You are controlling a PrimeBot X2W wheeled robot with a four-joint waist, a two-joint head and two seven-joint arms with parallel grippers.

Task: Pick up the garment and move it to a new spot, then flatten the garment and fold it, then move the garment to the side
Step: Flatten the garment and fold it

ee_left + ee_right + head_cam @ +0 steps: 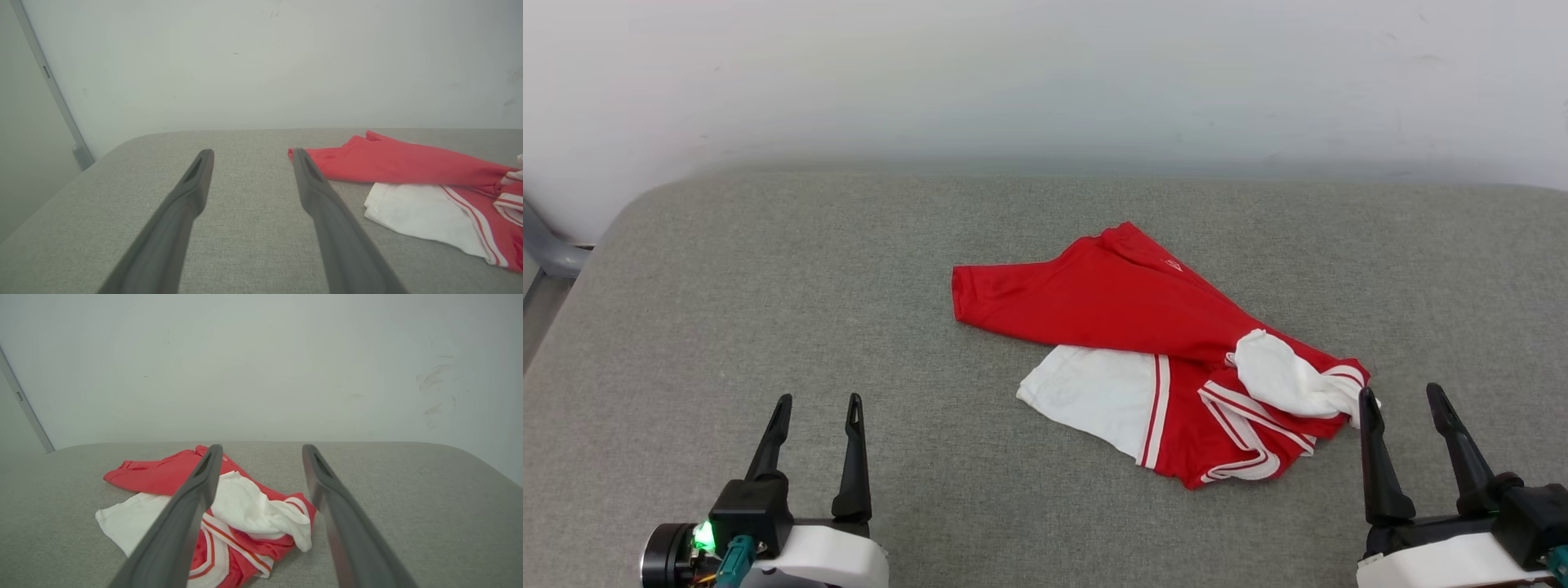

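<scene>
The garment [1143, 327] lies crumpled on the grey padded surface [768, 286], red with white parts and red-white striped trim; no lettering shows. In the left wrist view the garment [408, 167] sits to the right of my fingers; in the right wrist view the garment [245, 498] lies partly behind my left finger. My left gripper [818, 402] stands open at the lower left, well apart from the cloth. My right gripper [1401, 394] is open at the lower right, one fingertip just beside the white cloth [1290, 380]. Nothing sits between either pair of fingers.
A pale wall [1045, 73] rises behind the surface. The surface's rounded far left corner [629, 212] drops off beside a grey metal bar [547, 245]. Bare grey fabric stretches left of the garment and behind it.
</scene>
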